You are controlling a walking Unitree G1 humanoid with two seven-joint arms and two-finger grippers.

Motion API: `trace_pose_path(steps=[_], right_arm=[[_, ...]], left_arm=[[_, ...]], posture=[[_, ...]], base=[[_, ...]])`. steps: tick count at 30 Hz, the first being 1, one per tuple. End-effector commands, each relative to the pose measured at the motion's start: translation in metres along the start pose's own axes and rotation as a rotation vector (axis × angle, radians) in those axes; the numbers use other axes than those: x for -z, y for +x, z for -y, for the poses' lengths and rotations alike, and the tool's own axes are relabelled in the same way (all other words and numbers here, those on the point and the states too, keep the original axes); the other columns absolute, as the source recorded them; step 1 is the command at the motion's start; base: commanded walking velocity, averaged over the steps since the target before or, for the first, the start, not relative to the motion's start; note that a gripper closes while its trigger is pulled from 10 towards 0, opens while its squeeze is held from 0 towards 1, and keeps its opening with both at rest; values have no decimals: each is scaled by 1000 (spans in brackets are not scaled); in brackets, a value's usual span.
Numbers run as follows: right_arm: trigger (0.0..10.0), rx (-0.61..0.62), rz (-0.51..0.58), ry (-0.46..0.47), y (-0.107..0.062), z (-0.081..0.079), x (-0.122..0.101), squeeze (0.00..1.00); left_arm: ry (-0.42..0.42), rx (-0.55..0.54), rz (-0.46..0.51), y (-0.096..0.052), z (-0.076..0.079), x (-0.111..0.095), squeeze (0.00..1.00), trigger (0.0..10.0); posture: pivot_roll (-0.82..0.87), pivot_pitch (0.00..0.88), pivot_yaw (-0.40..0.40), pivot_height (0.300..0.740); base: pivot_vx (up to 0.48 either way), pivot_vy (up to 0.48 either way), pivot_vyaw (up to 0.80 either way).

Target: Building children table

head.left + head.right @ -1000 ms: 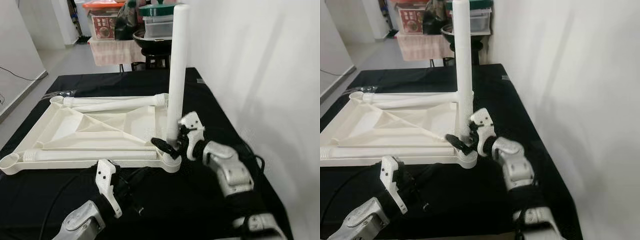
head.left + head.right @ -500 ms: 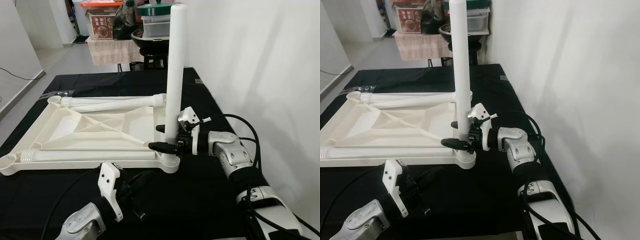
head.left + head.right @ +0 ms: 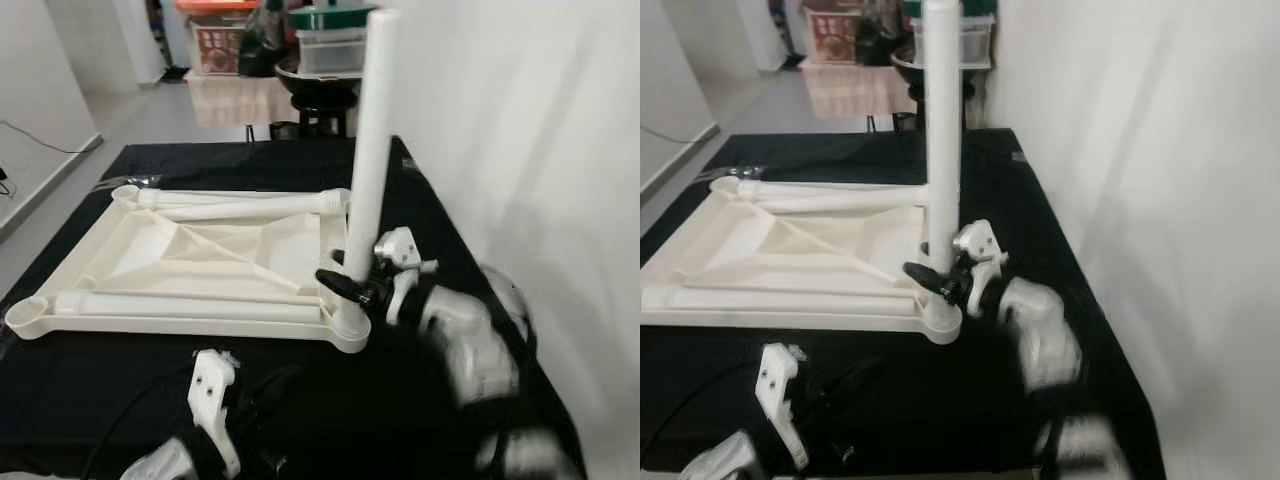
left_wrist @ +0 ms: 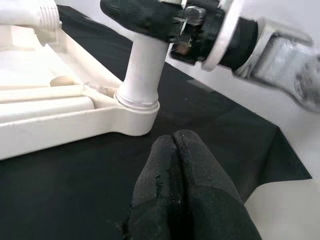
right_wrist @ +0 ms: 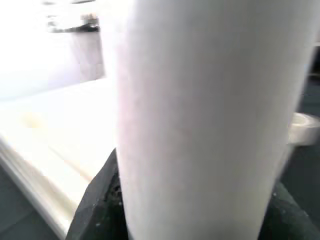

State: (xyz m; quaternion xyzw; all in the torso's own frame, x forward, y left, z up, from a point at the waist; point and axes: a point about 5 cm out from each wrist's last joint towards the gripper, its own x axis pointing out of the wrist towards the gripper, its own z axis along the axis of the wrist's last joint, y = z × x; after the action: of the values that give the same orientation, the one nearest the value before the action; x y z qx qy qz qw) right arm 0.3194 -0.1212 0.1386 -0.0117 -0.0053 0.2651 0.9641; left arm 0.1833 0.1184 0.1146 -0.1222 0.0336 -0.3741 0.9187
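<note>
A white plastic tabletop [image 3: 190, 255] lies upside down on a black-covered table [image 3: 90, 390]. A white table leg [image 3: 372, 140] stands upright in the near right corner socket [image 3: 345, 325]. My right gripper [image 3: 345, 277] is shut on the table leg just above the socket; in the right wrist view the leg [image 5: 205, 115] sits between the fingers [image 5: 97, 200]. Three more legs [image 3: 240, 204] [image 3: 180, 306] lie flat on the tabletop. My left gripper [image 4: 175, 165] is shut with nothing in it, low over the black cloth, near the front edge and short of the socket [image 4: 137, 112].
A white wall [image 3: 520, 130] runs close along the right side of the table. Beyond the far edge stand a stool with stacked containers [image 3: 325, 50] and a small clothed table [image 3: 235, 100]. A cable [image 3: 110, 180] lies at the far left, off the table.
The camera has shifted slightly. My right arm is blurred with motion and its wrist has turned around the upright leg, still gripping it. The left gripper has barely moved.
</note>
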Motion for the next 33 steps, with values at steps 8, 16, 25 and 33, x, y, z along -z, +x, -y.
trace_pose_path(steps=[8, 16, 25, 33], right_arm=[[0, 287, -197, -3, -26, -32, 59, 0], [10000, 76, -113, -4, 1, -14, 33, 1000], [10000, -239, -113, -91, 8, 7, 10, 0], [784, -572, -155, -93, 20, 27, -8, 0]], left_arm=[[-44, 67, -73, 20, -1, 28, 0, 10000], [-11, 50, -92, 30, -11, 34, 0, 10000], [1, 53, -123, 29, -11, 42, 0, 10000], [32, 72, -133, 29, -10, 49, 0, 10000]], posture=[[-117, 0, 41, 740], [-108, 0, 5, 740], [-85, 0, -3, 740], [-49, 0, -9, 740]], base=[[0, 0, 0], [0, 0, 0], [0, 0, 0], [0, 0, 0]])
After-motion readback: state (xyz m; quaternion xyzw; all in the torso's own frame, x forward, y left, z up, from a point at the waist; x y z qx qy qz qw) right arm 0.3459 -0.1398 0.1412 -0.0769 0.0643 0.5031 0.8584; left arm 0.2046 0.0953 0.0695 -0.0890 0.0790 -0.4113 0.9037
